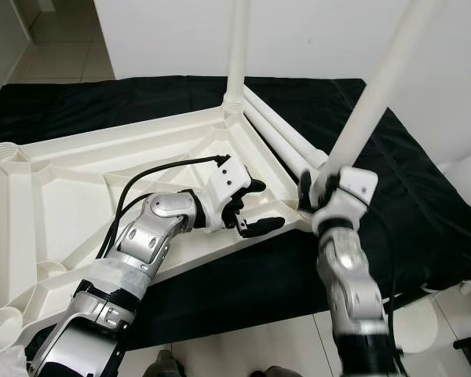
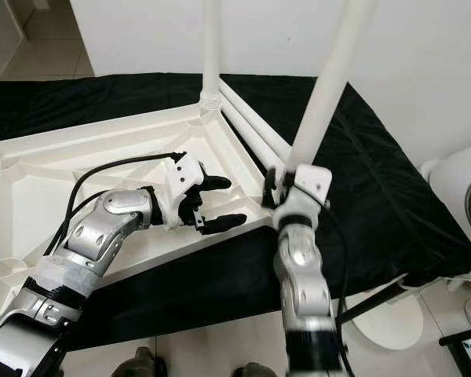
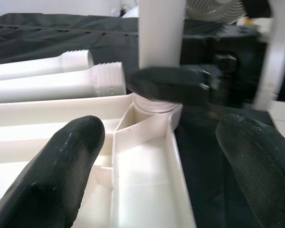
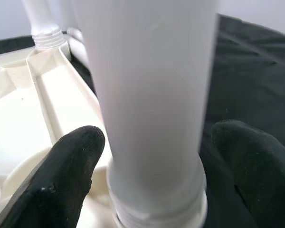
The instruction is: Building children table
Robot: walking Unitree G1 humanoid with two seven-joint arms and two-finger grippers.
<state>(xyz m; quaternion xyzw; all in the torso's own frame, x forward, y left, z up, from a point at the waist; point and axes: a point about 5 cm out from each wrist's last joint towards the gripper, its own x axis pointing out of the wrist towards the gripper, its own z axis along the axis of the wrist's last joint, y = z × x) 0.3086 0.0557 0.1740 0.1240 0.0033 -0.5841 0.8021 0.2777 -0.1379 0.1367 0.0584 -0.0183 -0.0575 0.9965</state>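
The right gripper (image 1: 314, 188) straddled the leg (image 1: 377, 86), jaws spread, to screw it in; at nine o'clock, the left gripper (image 1: 251, 206), jaws spread, hovered over the tabletop (image 1: 71, 181).

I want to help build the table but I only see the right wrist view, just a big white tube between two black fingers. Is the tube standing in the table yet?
Observer: Yes, the white leg stands upright in the near corner socket of the upside-down tabletop, with the right gripper around its base.
Operator: Are there more legs?
Observer: Another leg stands upright in the far corner, and two spare legs lie on the black cloth along the tabletop's edge.
Operator: What is the other arm doing?
Observer: The left gripper hovers open over the tabletop's underside, pointing toward the leg you see.
Operator: Any empty holes left?
Observer: Yes, round empty sockets show at the two corners on the robot's left.
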